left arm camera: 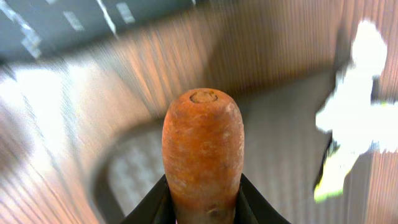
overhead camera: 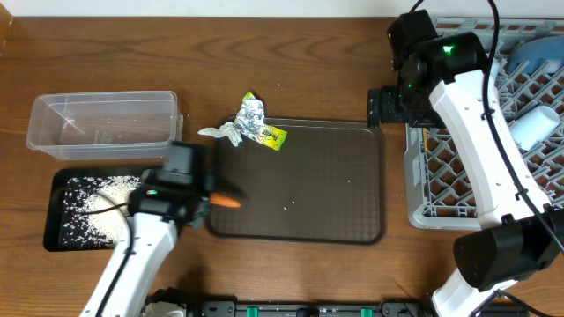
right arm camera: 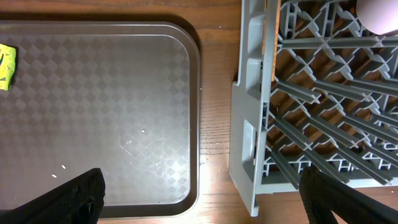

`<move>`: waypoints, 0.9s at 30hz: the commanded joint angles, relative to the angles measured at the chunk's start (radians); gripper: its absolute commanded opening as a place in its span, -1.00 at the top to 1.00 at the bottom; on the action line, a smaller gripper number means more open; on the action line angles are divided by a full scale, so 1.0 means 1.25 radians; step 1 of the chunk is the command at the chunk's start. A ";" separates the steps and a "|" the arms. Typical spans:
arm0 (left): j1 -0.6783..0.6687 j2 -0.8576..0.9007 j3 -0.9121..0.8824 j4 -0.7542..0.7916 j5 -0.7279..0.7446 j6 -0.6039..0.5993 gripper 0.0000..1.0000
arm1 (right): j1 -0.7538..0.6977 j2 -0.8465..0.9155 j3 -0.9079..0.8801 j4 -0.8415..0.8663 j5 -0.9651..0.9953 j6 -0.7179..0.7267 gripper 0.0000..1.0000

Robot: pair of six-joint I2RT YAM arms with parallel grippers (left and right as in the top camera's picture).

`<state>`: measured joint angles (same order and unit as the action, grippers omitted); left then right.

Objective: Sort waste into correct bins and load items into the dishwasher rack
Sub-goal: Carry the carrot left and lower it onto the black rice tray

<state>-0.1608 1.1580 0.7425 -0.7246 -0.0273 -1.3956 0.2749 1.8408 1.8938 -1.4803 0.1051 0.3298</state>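
Note:
My left gripper (overhead camera: pixel 209 199) is shut on the small orange carrot (overhead camera: pixel 227 201), held over the left edge of the brown serving tray (overhead camera: pixel 300 189). In the left wrist view the carrot (left arm camera: pixel 202 149) stands between the black fingers of that gripper (left arm camera: pixel 202 208), and the background is blurred. The black bin (overhead camera: pixel 51 220) with white rice (overhead camera: pixel 106 211) lies just left, and the clear tub (overhead camera: pixel 101 123) is behind it. Foil (overhead camera: pixel 251 113) and a yellow-green wrapper (overhead camera: pixel 274 137) sit at the tray's far edge. My right gripper (overhead camera: pixel 388 106) (right arm camera: pixel 208 205) hangs open and empty beside the grey rack (overhead camera: pixel 414 185).
The rack holds a greyish blue bowl (overhead camera: pixel 538 53) and a pale cup (overhead camera: pixel 533 128). In the right wrist view the rack's wall (right arm camera: pixel 255 124) stands just right of the brown tray's corner (right arm camera: pixel 93 93), with a strip of wooden table between. A few rice grains dot the tray.

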 commanded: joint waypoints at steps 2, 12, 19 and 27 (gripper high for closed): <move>0.131 -0.027 -0.004 -0.022 -0.013 0.130 0.46 | 0.001 -0.008 0.002 -0.001 0.006 0.011 -0.99; 0.376 -0.029 -0.004 0.003 -0.012 0.225 0.44 | 0.001 -0.008 0.002 -0.001 0.006 0.011 -0.98; 0.535 -0.025 -0.004 0.084 -0.016 0.334 0.42 | 0.001 -0.008 0.002 -0.001 0.006 0.011 -0.98; 0.624 0.065 -0.004 0.144 -0.042 0.348 0.29 | 0.001 -0.008 0.002 -0.001 0.006 0.011 -0.98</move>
<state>0.6044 1.1904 0.7425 -0.5625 -0.0566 -0.9897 0.2749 1.8408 1.8938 -1.4803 0.1051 0.3302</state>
